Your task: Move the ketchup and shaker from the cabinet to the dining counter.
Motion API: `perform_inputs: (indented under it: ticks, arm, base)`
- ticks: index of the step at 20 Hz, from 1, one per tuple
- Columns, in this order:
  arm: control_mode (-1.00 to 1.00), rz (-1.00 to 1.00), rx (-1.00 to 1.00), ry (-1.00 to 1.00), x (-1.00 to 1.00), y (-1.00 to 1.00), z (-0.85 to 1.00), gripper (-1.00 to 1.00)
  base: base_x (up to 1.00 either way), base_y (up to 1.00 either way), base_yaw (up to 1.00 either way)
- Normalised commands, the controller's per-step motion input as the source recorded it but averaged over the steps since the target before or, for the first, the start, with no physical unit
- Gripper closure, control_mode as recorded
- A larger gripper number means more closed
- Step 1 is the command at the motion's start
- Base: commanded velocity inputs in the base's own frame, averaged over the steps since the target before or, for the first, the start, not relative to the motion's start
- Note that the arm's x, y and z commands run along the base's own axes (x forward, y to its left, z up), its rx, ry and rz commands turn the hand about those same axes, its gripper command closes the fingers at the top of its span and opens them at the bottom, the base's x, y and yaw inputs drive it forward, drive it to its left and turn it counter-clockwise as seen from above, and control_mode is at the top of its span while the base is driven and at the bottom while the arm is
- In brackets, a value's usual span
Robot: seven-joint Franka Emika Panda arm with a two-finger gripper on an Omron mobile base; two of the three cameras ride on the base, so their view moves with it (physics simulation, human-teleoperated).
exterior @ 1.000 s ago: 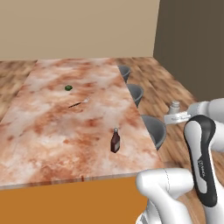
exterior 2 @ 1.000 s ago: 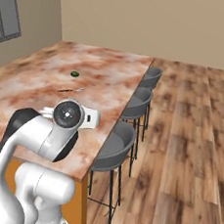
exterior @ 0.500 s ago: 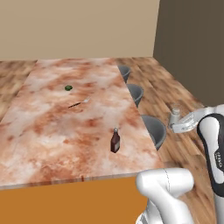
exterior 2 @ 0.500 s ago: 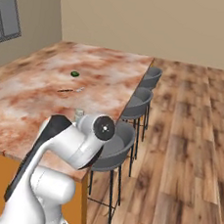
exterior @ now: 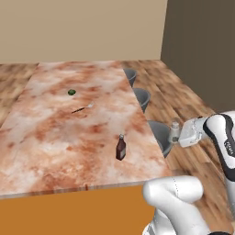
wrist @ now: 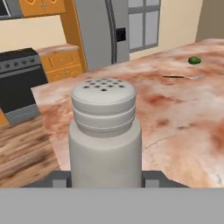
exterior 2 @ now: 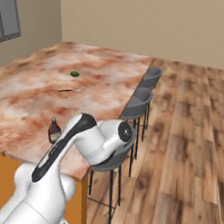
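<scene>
White arm links are seen rising from the base and reaching out to the right of the bench, past its edge and over the stools. At the arm's tip the end effector is clamped on the shaker, which is held upright off the bench's right side, just above the nearest stool. In the hand view the shaker is framed up close between the two dark fingertips, its perforated cap on top.

Mottled red-brown and white marble is what the long bench is made of, with a plain orange front below. The ketchup is stood upright on it, near the right edge and towards the near end; in the right base view the ketchup is seen just beside the arm's dark-striped link. Farther along the slab a small green object and a thin utensil are laid, well apart from the bottle. Wooden floorboards run around the bench, beige walls close the room, and a dark wall stands on the right. A black stove, a grey fridge and orange cupboards are picked up beyond the bench in the hand view.

Counted up: one shaker, one ketchup bottle, three grey stools in a row, one green object, one utensil.
</scene>
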Motion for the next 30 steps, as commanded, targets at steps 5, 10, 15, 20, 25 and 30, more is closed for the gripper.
perform_inputs:
  ticks: [5, 10, 15, 20, 25, 30]
  arm:
    - [-1.0, 0.05, 0.0, 0.03, 0.63, 0.3, -0.46, 1.0]
    - [-1.0, 0.02, -0.01, 0.05, 0.62, 0.25, -0.5, 1.0]
    - [-1.0, 0.03, -0.02, 0.02, 0.52, 0.16, -0.55, 1.0]
    - [-1.0, 0.14, -0.03, 0.0, 0.4, 0.1, -0.57, 1.0]
    - [-1.0, 0.23, -0.09, -0.01, 0.19, 0.07, -0.51, 1.0]
    - [-1.0, 0.19, -0.03, 0.0, 0.27, 0.0, -0.33, 1.0]
  base:
    - [0.0, 0.0, 0.0]
    - [0.0, 0.0, 0.0]
    - [0.0, 0.0, 0.0]
    - [0.0, 0.0, 0.0]
    - [0.0, 0.0, 0.0]
    - [0.0, 0.0, 0.0]
